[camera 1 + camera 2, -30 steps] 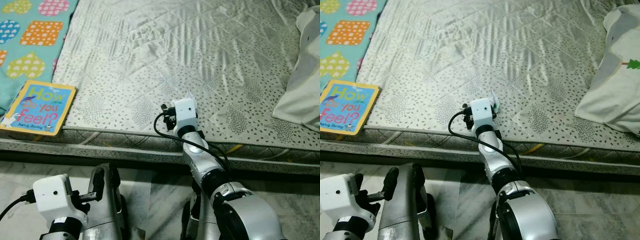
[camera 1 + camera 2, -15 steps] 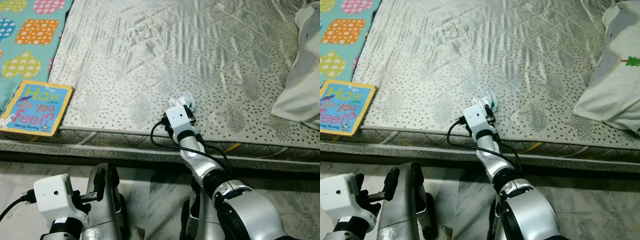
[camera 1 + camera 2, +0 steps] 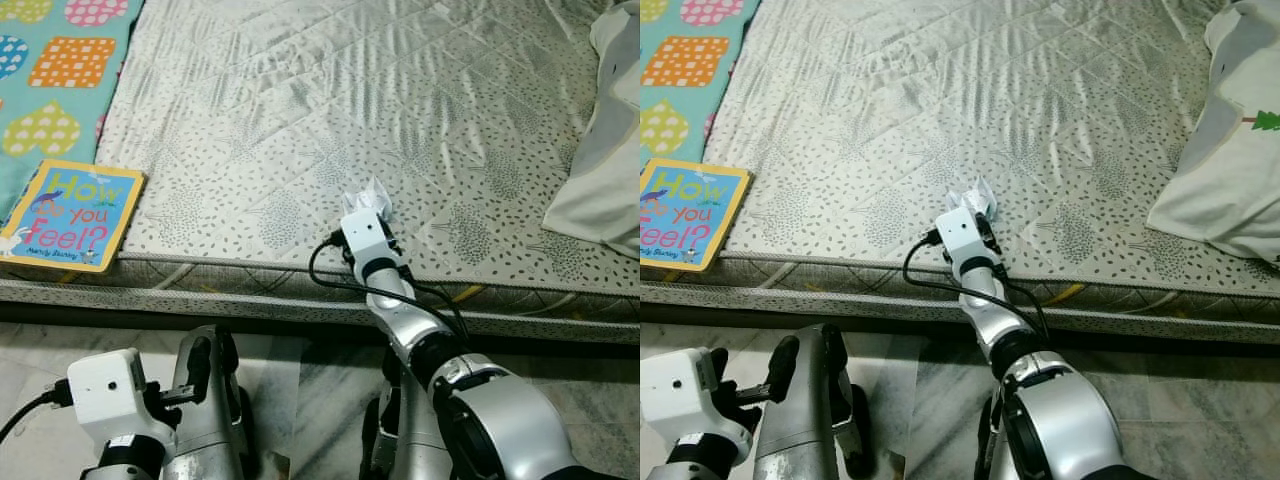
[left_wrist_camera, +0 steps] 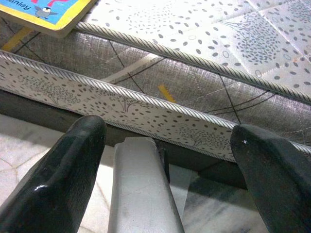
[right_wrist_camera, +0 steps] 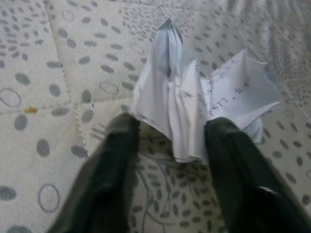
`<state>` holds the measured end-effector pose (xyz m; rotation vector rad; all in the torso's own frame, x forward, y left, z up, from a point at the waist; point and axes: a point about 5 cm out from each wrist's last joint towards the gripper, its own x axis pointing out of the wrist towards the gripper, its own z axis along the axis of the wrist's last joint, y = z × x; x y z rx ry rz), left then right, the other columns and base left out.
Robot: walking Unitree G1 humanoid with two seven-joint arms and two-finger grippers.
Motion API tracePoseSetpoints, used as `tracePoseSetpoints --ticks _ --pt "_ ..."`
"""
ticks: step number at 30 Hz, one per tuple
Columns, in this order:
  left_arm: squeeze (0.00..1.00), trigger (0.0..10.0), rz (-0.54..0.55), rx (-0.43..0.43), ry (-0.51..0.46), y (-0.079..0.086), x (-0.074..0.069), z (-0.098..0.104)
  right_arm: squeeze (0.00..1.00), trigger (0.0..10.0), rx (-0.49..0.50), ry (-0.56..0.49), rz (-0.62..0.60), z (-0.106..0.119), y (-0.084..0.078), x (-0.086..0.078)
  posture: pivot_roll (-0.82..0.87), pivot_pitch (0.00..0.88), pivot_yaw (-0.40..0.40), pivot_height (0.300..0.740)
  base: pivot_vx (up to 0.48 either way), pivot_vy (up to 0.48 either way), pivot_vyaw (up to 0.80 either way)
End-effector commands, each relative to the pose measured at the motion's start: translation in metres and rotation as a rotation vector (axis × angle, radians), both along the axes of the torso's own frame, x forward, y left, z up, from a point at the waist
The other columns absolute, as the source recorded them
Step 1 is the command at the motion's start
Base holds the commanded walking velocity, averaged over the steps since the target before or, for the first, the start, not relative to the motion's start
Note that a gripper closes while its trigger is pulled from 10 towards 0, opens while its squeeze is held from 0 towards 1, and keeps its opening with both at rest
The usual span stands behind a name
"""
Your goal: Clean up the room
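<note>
Right hand [image 5: 167, 145] shifted rightward, fingers apart straddling crumpled paper [image 5: 194, 104] near mattress [image 3: 300, 100] edge; left hand [image 4: 165, 160] open.

a grey mattress [image 3: 300, 90] with a quilted, speckled leaf print takes up most of the scene. a teal blanket [image 3: 60, 70] patterned with coloured hearts lies across the mattress's far left part. a yellow-edged picture book [image 3: 68, 215] rests flat on the mattress's front left edge, just beside the blanket. a white pillow [image 3: 1235, 150] sits at the mattress's right side. pale marble floor [image 3: 320, 380] runs below the mattress's corded front edge.
</note>
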<state>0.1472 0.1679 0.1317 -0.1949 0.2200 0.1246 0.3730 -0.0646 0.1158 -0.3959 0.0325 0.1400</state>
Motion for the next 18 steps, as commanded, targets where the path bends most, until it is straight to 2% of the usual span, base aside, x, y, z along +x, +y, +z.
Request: tracePoseSetpoints --ticks 1,18 --pt "0.00 10.0 0.016 0.009 0.016 0.0020 -0.0040 0.0001 0.00 0.0 0.008 0.025 -0.016 -0.0040 0.0007 -0.0013 0.15 0.356 -0.054 0.537 0.000 0.000 0.00" --pt "0.00 10.0 0.016 0.012 0.016 0.0027 -0.0034 -0.0003 0.00 0.0 0.017 0.020 -0.023 -0.0036 -0.0007 -0.0011 0.15 0.353 -0.054 0.537 0.000 0.000 0.00"
